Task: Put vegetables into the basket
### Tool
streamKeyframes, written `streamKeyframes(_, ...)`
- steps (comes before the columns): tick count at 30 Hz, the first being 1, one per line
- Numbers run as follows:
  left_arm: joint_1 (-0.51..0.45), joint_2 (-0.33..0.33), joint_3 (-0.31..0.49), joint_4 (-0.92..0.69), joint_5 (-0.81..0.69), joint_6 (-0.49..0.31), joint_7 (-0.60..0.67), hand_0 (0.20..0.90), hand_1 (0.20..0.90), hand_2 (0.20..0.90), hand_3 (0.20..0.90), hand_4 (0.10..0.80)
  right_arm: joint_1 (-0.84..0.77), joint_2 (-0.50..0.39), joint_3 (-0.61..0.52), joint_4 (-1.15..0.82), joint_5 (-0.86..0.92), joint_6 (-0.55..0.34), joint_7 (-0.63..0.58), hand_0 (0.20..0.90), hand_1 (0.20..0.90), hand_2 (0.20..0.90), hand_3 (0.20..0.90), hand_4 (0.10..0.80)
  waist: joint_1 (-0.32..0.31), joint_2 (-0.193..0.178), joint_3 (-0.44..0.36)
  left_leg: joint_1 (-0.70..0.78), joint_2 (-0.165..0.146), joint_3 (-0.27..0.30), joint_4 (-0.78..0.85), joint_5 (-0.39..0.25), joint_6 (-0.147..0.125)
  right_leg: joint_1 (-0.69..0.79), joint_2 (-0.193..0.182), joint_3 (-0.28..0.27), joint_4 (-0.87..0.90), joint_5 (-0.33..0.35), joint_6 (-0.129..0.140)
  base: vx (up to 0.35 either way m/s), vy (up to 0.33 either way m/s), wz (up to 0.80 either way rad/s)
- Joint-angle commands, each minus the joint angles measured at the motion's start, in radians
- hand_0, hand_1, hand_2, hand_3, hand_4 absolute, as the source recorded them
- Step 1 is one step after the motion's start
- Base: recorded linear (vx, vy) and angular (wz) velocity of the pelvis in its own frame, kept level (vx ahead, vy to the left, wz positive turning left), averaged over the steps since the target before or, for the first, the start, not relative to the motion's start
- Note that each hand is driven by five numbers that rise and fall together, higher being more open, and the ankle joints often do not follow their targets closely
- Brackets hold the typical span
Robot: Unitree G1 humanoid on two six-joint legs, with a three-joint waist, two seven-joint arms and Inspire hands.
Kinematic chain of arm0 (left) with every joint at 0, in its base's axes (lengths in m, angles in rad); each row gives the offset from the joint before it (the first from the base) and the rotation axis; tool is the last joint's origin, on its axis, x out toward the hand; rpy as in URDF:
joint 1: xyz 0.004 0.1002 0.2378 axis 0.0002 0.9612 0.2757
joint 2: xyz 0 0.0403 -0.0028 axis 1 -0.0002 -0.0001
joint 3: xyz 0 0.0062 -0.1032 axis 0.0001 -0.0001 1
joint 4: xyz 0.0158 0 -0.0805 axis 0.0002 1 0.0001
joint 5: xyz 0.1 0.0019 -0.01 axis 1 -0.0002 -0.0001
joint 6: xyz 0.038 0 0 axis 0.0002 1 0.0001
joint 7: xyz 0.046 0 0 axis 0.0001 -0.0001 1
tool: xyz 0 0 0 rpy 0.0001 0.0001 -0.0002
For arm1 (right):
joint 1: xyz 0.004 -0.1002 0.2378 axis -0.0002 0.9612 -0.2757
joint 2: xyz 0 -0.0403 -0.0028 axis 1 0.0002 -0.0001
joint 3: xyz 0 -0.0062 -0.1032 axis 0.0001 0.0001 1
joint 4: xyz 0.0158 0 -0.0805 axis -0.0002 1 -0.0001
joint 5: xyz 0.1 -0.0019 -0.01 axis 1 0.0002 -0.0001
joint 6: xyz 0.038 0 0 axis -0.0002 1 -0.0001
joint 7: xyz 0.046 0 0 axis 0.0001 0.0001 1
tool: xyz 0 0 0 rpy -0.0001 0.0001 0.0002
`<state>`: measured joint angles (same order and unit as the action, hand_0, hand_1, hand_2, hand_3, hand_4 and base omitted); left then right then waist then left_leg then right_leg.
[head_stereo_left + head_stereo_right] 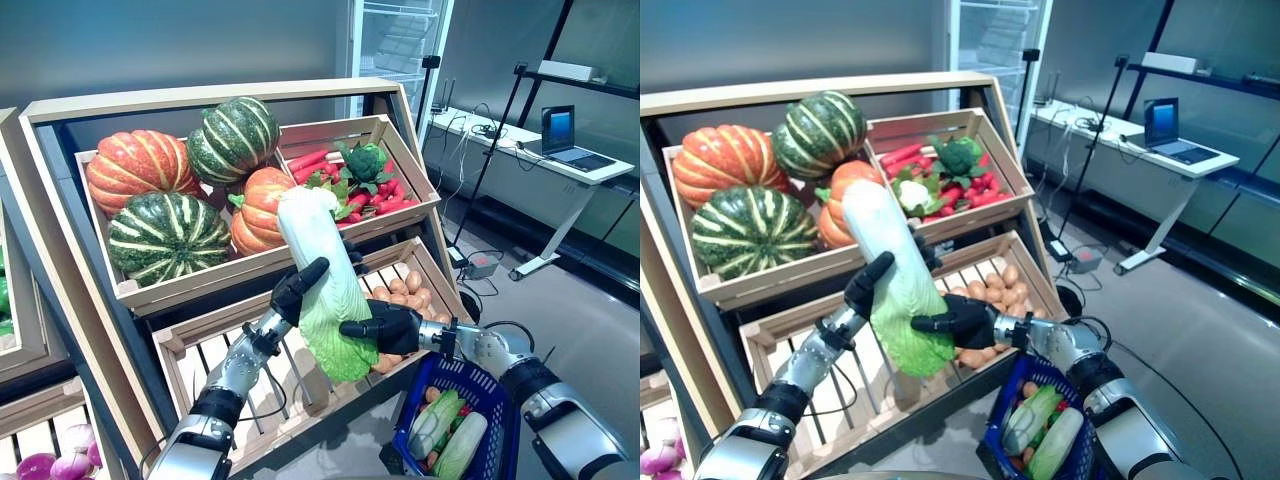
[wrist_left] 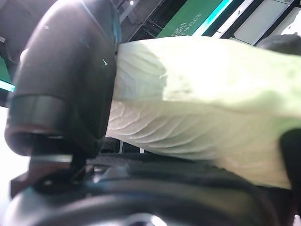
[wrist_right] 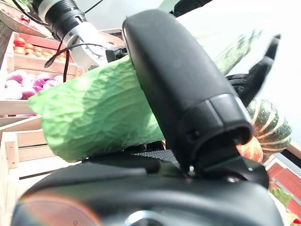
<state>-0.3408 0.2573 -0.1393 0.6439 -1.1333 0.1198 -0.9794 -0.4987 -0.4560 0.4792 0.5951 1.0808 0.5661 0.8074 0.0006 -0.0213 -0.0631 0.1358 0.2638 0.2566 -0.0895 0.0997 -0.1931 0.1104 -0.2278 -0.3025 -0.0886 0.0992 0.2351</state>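
A long napa cabbage (image 1: pixel 325 280), white at the top and green at the bottom, is held upright in the air in front of the wooden stand. My left hand (image 1: pixel 297 290) grips its middle from the left, thumb and fingers curled round it. My right hand (image 1: pixel 388 327) grips its green lower part from the right. The cabbage shows pale in the left wrist view (image 2: pixel 197 113) and green in the right wrist view (image 3: pixel 94 113). The blue basket (image 1: pixel 505 395) stands on the floor at the lower right, with two pale green cabbages (image 1: pixel 447 432) and small orange and red vegetables in it.
The wooden stand (image 1: pixel 200 100) with slanted crates fills the left and middle. The lower crate (image 1: pixel 240 350) lies right behind the cabbage. A white desk with a laptop (image 1: pixel 565 140) stands at the far right, with bare grey floor before it.
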Motion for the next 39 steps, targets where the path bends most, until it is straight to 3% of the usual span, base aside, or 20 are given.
streamKeyframes(1,-0.126,0.019,-0.065,0.075,0.090,-0.003,0.033,0.900,0.900,0.900,0.900,0.800,-0.294,0.122,-0.193,0.012,0.267,-0.069,0.047,0.300,0.300,0.300,0.300,0.400,-0.008,-0.012,0.006,-0.006,0.010,0.016,0.002,-0.073,0.002,0.022,-0.008,-0.002,0.001,-0.058,-0.034,0.000,0.000,0.00)
streamKeyframes(23,-0.058,0.261,0.147,0.235,-0.010,-0.098,0.178,0.900,0.900,0.900,0.900,0.800,-0.044,-0.109,-0.423,0.185,0.212,-0.107,-0.054,0.300,0.300,0.300,0.300,0.400,-0.049,-0.012,0.028,0.001,0.020,0.063,0.002,-0.060,0.000,0.002,-0.002,0.018,0.001,-0.050,-0.024,0.003,-0.004,-0.07)
streamKeyframes(34,-0.035,0.286,0.187,0.263,0.011,-0.097,0.172,0.900,0.900,0.900,0.900,0.800,0.060,-0.154,-0.518,0.235,0.173,-0.147,-0.069,0.300,0.300,0.300,0.300,0.400,-0.066,-0.010,0.045,0.004,0.023,0.077,0.002,-0.054,-0.003,0.000,-0.003,0.026,0.001,-0.046,-0.020,-0.002,-0.006,-0.06)
streamKeyframes(37,-0.033,0.285,0.191,0.259,0.027,-0.133,0.199,0.900,0.900,0.900,0.900,0.800,0.079,-0.161,-0.532,0.261,0.119,-0.163,-0.096,0.300,0.300,0.300,0.300,0.400,-0.067,-0.011,0.048,0.005,0.022,0.080,0.002,-0.054,-0.002,0.000,-0.003,0.026,0.001,-0.044,-0.020,0.011,-0.008,-0.02)
streamKeyframes(39,-0.020,0.286,0.193,0.248,0.066,-0.216,0.282,0.900,0.900,0.900,0.900,0.800,0.104,-0.166,-0.550,0.301,0.039,-0.230,-0.180,0.300,0.300,0.300,0.300,0.400,-0.067,-0.012,0.054,0.008,0.020,0.083,0.002,-0.053,0.000,0.001,-0.001,0.029,0.001,-0.043,-0.021,0.033,-0.017,-0.06)
